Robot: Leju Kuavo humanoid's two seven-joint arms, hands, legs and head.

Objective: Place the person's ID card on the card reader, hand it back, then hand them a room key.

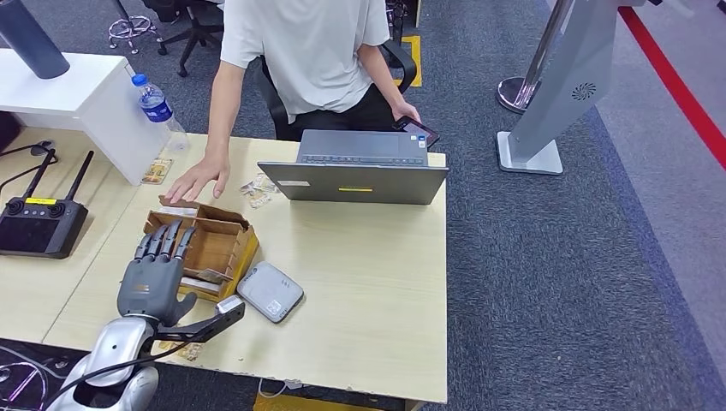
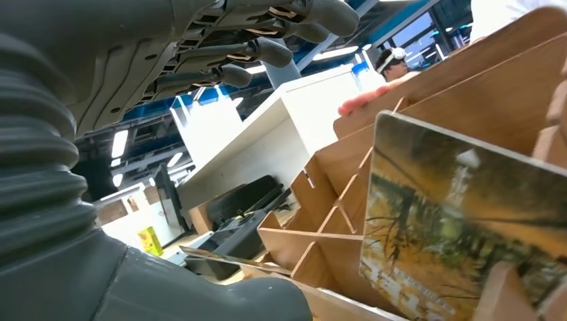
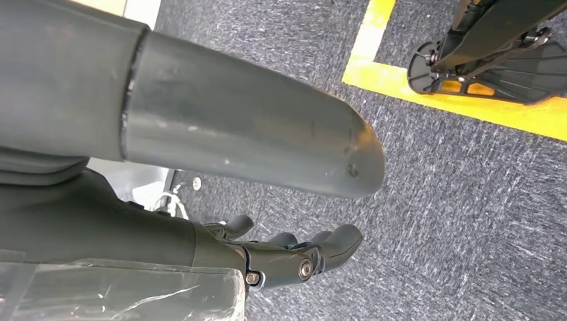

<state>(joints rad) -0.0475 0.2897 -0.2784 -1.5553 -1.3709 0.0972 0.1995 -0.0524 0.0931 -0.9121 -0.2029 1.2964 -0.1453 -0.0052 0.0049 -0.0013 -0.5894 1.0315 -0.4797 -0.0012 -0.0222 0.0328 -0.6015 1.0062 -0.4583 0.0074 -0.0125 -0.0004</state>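
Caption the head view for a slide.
Left hand open over the wooden card box, card reader beside it.

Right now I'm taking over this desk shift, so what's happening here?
The robot's left hand hovers open over the wooden card box, where a printed card stands in a slot. The grey card reader beside the box has nothing on it. A seated person rests one hand on the back edge of the box. The right hand hangs over the carpet.
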